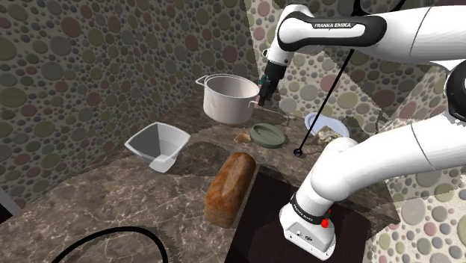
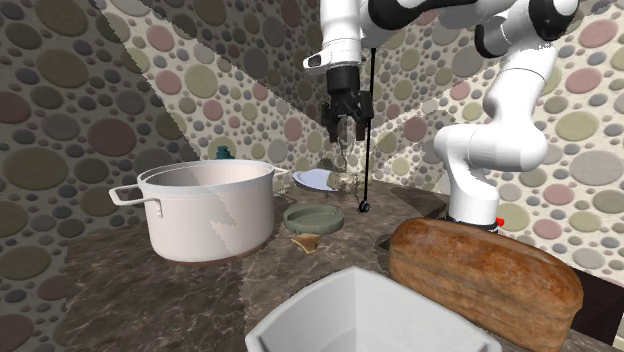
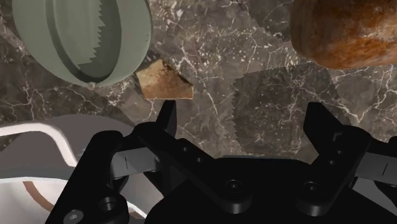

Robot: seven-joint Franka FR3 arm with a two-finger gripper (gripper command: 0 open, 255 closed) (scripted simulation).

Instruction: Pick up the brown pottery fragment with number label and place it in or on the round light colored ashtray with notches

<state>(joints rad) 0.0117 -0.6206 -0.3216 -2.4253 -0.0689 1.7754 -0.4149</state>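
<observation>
The brown pottery fragment [image 1: 241, 137] [image 2: 307, 241] [image 3: 162, 83] lies on the dark marble counter, right beside the round pale grey-green ashtray [image 1: 267, 134] [image 2: 313, 217] [image 3: 83, 38]. My black gripper [image 1: 265, 90] [image 2: 347, 125] [image 3: 245, 124] hangs open well above them with nothing between its fingers. In the wrist view the fragment sits just beyond one fingertip [image 3: 167, 118], off to the ashtray's side of the gap. No number label on the fragment can be made out.
A large white pot [image 1: 228, 97] [image 2: 205, 210] stands by the ashtray. A brown bread loaf [image 1: 230, 187] [image 2: 480, 275] [image 3: 347, 32], a white angular tub [image 1: 157, 146], a pale plate [image 1: 326, 125] [image 2: 320, 180] and a thin black rod [image 1: 314, 127] [image 2: 365, 150] are nearby.
</observation>
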